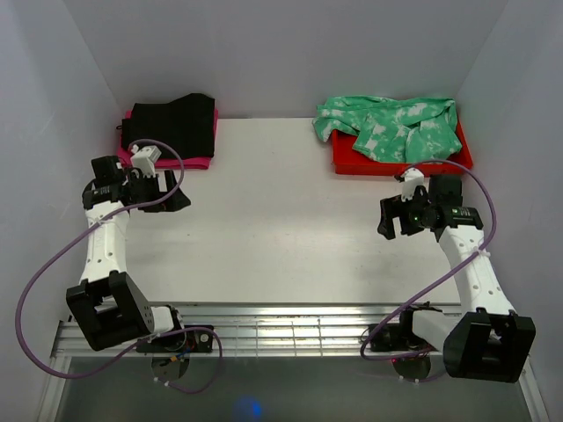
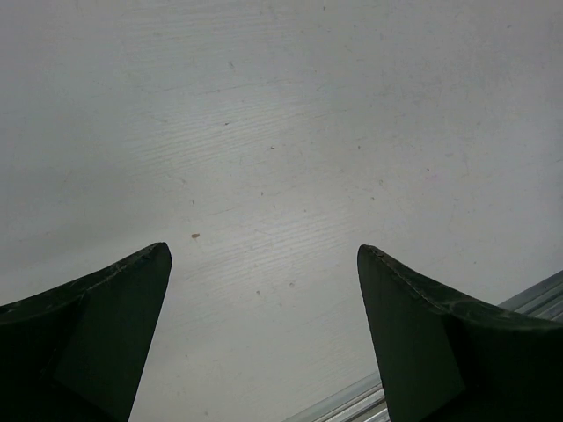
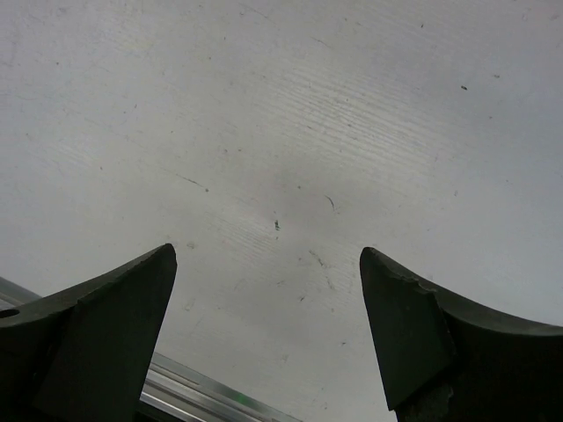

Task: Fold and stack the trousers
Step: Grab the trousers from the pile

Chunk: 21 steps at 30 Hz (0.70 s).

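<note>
The trousers (image 1: pixel 391 127) lay bunched in a heap on a red tray (image 1: pixel 400 164) past the right jaws, toward the far wall, and well apart from them. From the left jaws they were far off across the table (image 1: pixel 281 237). The heap was so crumpled that legs and waist could not be told apart. Some green cloth spilled over the tray's left end. The cloth covered most of the tray, leaving only its near wall and right corner in sight.

Just beyond the left jaws sat a black garment (image 1: pixel 171 123) on top of a pink garment (image 1: pixel 193 163), which showed only as a thin border along its near and side edges.

Both pairs of jaws stood wide open and held nothing. Each wrist view showed bare table between two dark tips. The picture's lower edge cut those tips off, so the rest of each jaw was out of view. A strip of metal rail (image 2: pixel 369 400) crossed the corner below the left jaws, and another stretch of it (image 3: pixel 202 391) ran below the right jaws.

From above, the left jaws were partly masked by the wrist camera and a purple cable (image 1: pixel 53 264), and the right jaws showed as two dark fingers with a gap between them. Any marking on the arms was too small to read.
</note>
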### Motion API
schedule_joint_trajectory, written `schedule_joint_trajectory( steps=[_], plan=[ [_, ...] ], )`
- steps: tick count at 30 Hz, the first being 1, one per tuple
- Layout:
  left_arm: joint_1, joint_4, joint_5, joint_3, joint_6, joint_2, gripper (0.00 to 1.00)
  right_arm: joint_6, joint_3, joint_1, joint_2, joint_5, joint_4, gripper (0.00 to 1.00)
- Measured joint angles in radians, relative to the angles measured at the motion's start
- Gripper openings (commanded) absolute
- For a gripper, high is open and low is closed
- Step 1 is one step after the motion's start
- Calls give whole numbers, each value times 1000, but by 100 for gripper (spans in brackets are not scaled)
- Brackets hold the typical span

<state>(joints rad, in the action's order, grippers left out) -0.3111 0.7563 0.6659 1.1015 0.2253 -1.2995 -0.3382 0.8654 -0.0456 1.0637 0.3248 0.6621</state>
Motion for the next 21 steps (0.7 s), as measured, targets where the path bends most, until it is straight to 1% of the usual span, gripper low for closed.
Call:
schedule_joint_trajectory(
  steps=[3, 5, 8, 15, 18, 21],
  plan=[
    [0, -2, 2, 15, -17, 0, 98, 26, 51, 0, 56, 21, 19, 90],
    [0, -7, 13, 29, -30, -1, 98, 49, 136, 0, 131, 39, 31, 90],
    [0, -55, 19, 32, -71, 16, 98, 76, 337, 0, 270, 56, 36, 90],
    [0, -207, 15, 33, -174, 127, 98, 132, 861, -25, 628, 63, -6, 90],
    [0, -238, 31, 34, -201, 122, 98, 161, 1059, -59, 800, 64, -24, 90],
    [0, -251, 48, 39, -236, 85, 98, 199, 1212, -106, 970, 71, -43, 90]
  ],
)
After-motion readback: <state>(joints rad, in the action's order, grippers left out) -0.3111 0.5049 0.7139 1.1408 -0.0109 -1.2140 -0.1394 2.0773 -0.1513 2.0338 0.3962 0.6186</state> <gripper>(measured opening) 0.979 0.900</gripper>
